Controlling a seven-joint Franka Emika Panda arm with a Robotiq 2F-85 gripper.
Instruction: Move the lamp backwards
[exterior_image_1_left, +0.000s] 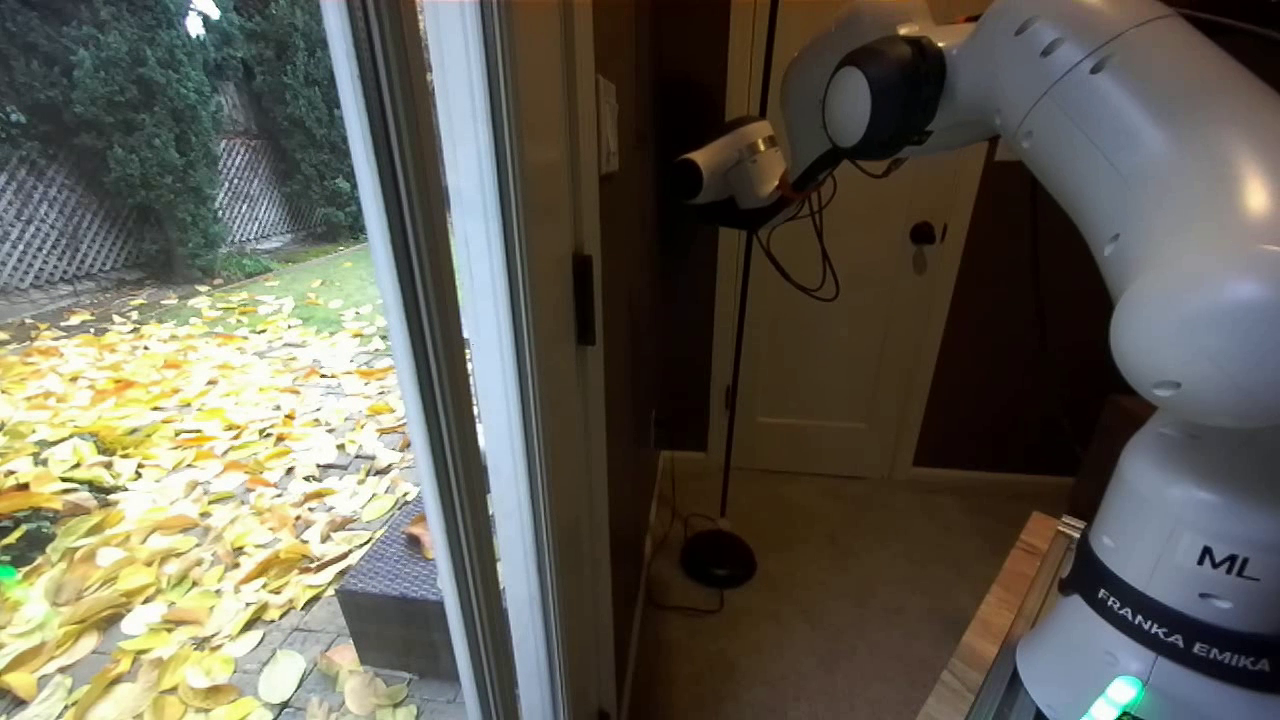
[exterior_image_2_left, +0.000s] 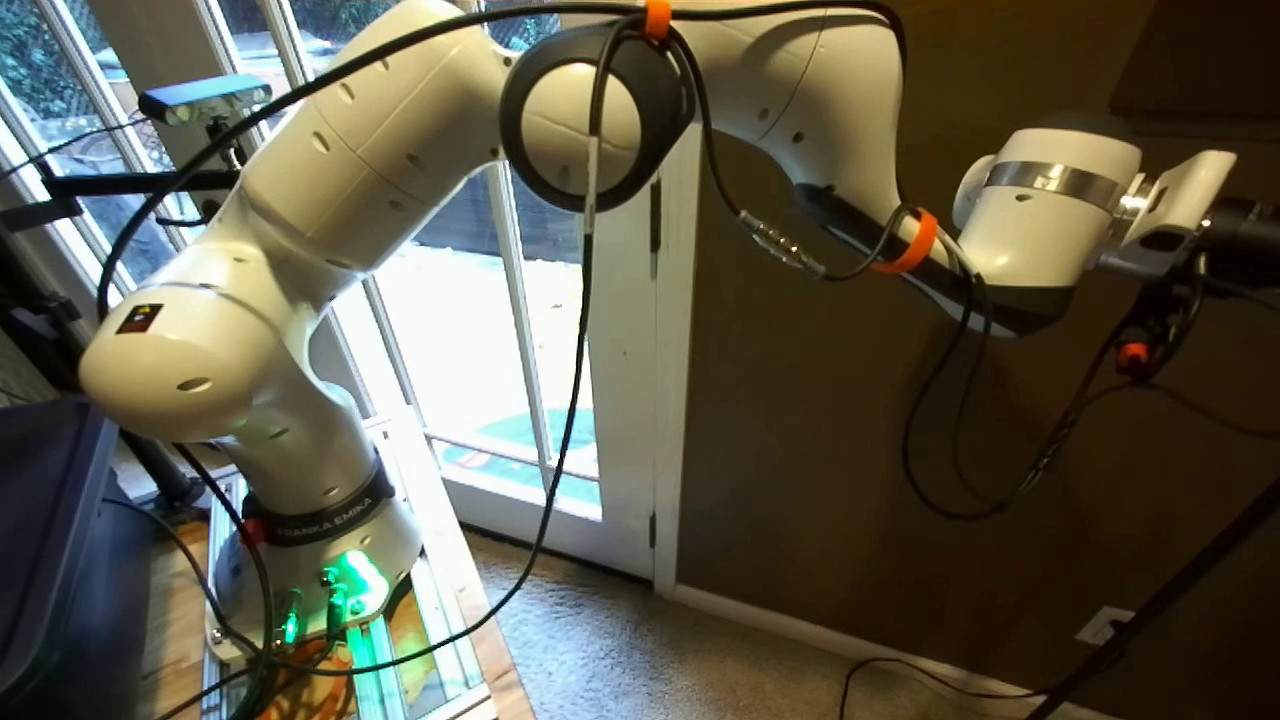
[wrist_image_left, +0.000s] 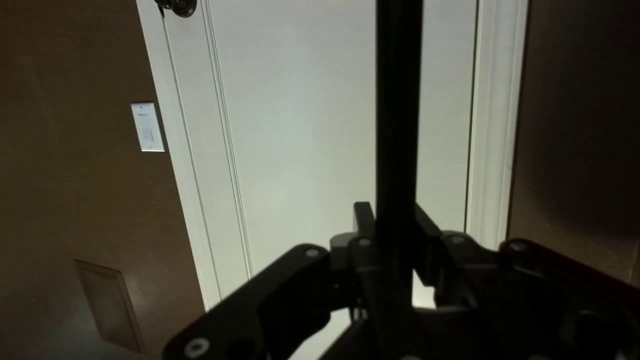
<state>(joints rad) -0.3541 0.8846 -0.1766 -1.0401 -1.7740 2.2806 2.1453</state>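
The lamp's thin dark pole (exterior_image_1_left: 738, 380) rises from its small round dark base (exterior_image_1_left: 718, 558) on the carpet, near the brown wall. Its top is out of view. In an exterior view the pole (exterior_image_2_left: 1180, 590) crosses the lower right corner at a slant. In the wrist view the pole (wrist_image_left: 398, 110) runs from the top edge down between the fingers. My gripper (wrist_image_left: 394, 225) has one finger on each side of the pole and is shut on it. The gripper's body (exterior_image_2_left: 1240, 228) is partly cut off at the right edge, and my wrist hides the gripper in an exterior view.
A white door (exterior_image_1_left: 830, 350) stands behind the lamp. The brown wall (exterior_image_2_left: 800, 480) runs close beside the arm. A power cord (exterior_image_1_left: 690, 605) lies around the base. Black cables (exterior_image_2_left: 960, 510) hang in loops from the wrist. A glass door (exterior_image_2_left: 480, 330) is beside the robot's table.
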